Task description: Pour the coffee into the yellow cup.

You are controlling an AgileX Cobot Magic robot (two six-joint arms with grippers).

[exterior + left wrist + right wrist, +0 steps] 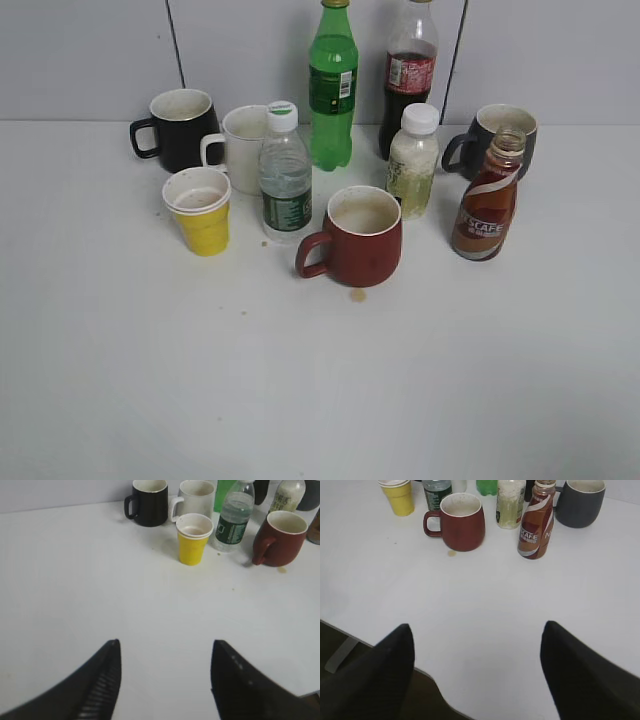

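Nothing is done yet: left gripper (165, 680) and right gripper (477, 675) hang spread and empty over the near desk (300, 400). Farther back stand the yellow cup (200, 212), left, and the coffee (488, 200), right, upright and untouched.

My left gripper (165, 680): two black tapered fingers, ribbed inner pads. My right gripper (477, 675): two black, broad, matte fingers.

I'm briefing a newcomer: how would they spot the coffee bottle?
Find the red mug at the cluster's front. To its right stands the curvy brown coffee bottle, before a dark grey mug. It alone is uncapped, with a brown-and-white swirl label.
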